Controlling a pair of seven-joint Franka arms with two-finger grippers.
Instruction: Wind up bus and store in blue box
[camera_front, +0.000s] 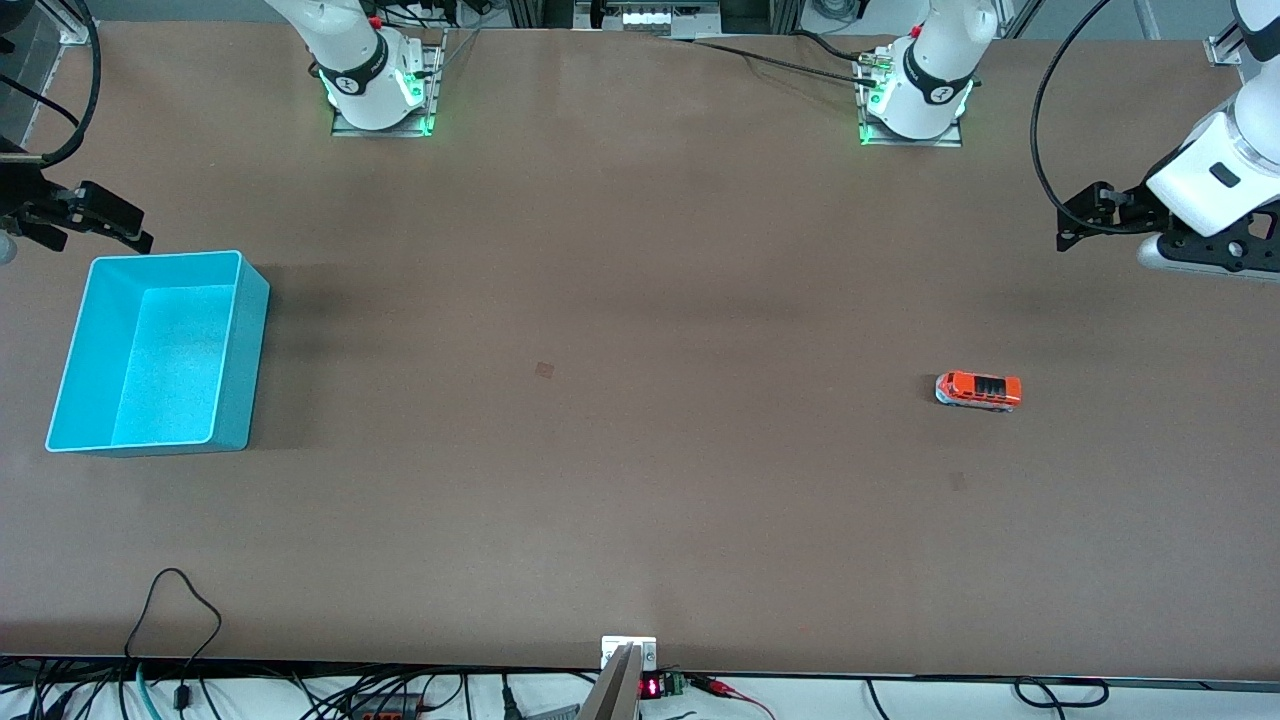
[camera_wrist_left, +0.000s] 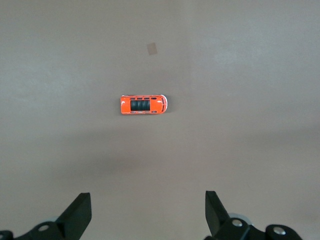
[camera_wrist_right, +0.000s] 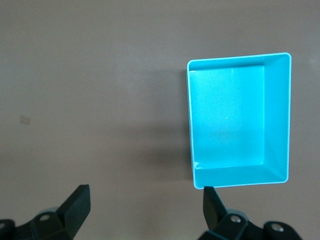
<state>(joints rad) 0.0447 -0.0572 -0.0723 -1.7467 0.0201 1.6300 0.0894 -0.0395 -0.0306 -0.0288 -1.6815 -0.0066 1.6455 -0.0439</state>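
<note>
well, no brand or readable lettering shows on anything; the only markings are round emblems on the arm bases, too small to make out, and a small red lit display (camera_front: 651, 687) at the desk's near edge whose digits cannot be read. going across the front view from its one side to the other: the right gripper (camera_front: 95, 222) hangs in the air over the desk's edge at the right arm's end, its fingers (camera_wrist_right: 75, 205) spread wide with nothing between them. just beside it, nearer the camera, the blue box (camera_front: 70, 385) sits empty and upright on the desk (camera_front: 640, 250), a plain brown matte surface with a faint square mark (camera_front: 544, 370) near its middle. loose cables (camera_front: 175, 620) trail along the near edge. toward the left arm's end lies the bus (camera_front: 978, 390), upright on its wheels, well apart from the box with bare desk around it. the left gripper (camera_front: 1085, 215) hovers over the edge at the left arm's end, fingers (camera_wrist_left: 77, 215) also spread and empty.
</note>
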